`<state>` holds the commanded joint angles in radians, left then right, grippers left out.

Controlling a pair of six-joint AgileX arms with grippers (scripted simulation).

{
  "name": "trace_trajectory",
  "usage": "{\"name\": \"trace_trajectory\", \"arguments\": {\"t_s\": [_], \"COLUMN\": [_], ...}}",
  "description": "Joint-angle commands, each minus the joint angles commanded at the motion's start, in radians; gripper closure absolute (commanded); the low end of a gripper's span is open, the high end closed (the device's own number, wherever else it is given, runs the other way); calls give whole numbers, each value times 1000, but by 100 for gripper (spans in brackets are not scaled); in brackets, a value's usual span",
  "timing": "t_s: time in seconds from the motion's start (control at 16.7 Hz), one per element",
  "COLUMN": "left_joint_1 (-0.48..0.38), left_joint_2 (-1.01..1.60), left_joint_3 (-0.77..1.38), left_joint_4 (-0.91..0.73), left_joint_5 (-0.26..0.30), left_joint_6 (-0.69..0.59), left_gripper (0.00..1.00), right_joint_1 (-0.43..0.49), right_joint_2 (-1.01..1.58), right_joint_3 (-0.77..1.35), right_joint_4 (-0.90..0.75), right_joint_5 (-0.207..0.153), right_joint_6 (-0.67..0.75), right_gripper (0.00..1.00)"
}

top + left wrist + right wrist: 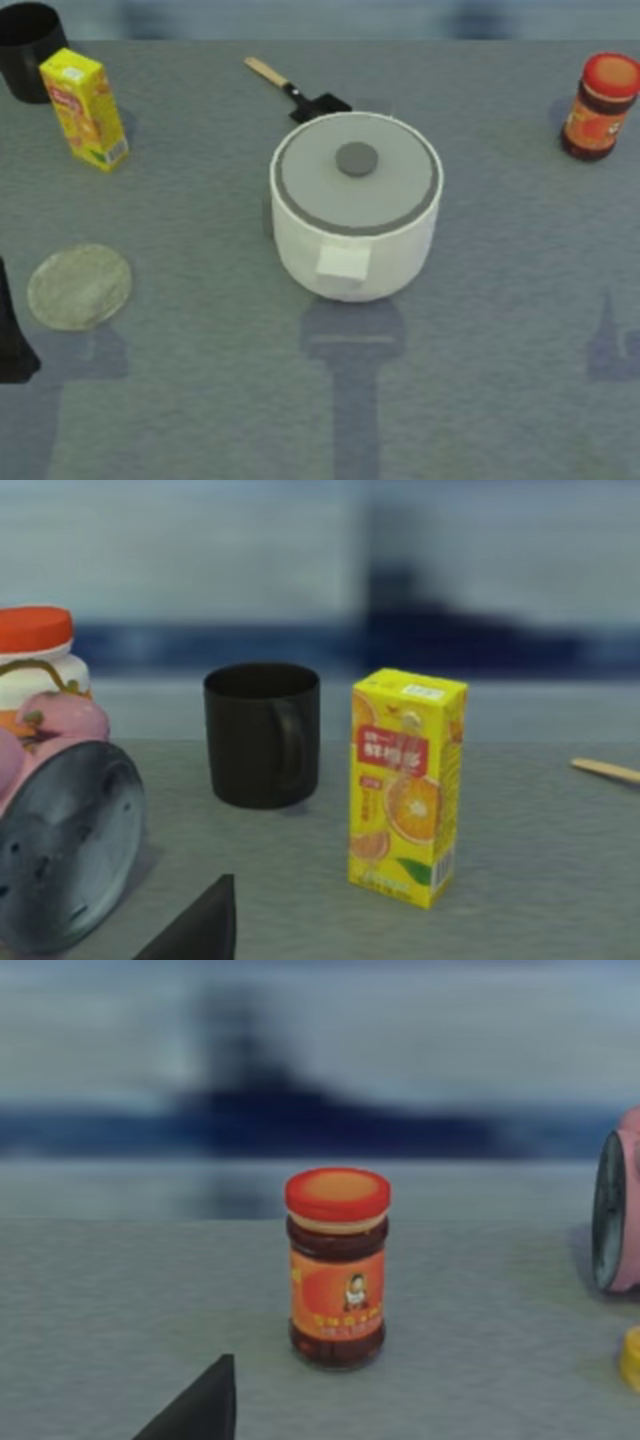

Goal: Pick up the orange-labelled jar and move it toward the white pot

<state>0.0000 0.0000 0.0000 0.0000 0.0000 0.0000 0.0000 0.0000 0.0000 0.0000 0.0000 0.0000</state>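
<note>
The orange-labelled jar (598, 106) stands upright at the far right of the table, dark brown with a red-orange lid; in the right wrist view the jar (337, 1268) is straight ahead, some way off and untouched. The white pot (355, 205), with its grey lid, dark knob and square side tab, sits in the table's middle, well to the left of the jar. My left gripper (14, 345) is parked at the left edge. Of my right gripper, only a dark tip (200, 1410) shows in its wrist view; it is outside the top view, where only its shadow falls at the right.
A yellow carton (85, 110) and a black cup (28, 50) stand at the far left. A wooden-handled spatula (295, 90) lies behind the pot. A flat grey disc (80, 287) lies at the left. A pink object (620, 1210) stands to one side of the jar.
</note>
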Motion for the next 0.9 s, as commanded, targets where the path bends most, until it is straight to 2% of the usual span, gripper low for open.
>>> {"name": "trace_trajectory", "arguments": {"t_s": [0.24,0.48,0.66,0.9], "left_joint_1": [0,0,0,0], "left_joint_2": [0,0,0,0], "left_joint_3": [0,0,0,0], "left_joint_4": [0,0,0,0], "left_joint_5": [0,0,0,0], "left_joint_6": [0,0,0,0], "left_gripper": [0,0,0,0], "right_joint_1": [-1,-12,-26,-48], "right_joint_2": [27,193,396,729], "right_joint_3": [18,137,307,653], "right_joint_4": [-27,-178,-325,-516], "right_joint_5": [0,1,3,4], "right_joint_6": [-1,-15,-33,-68], "right_gripper": [0,0,0,0]}}
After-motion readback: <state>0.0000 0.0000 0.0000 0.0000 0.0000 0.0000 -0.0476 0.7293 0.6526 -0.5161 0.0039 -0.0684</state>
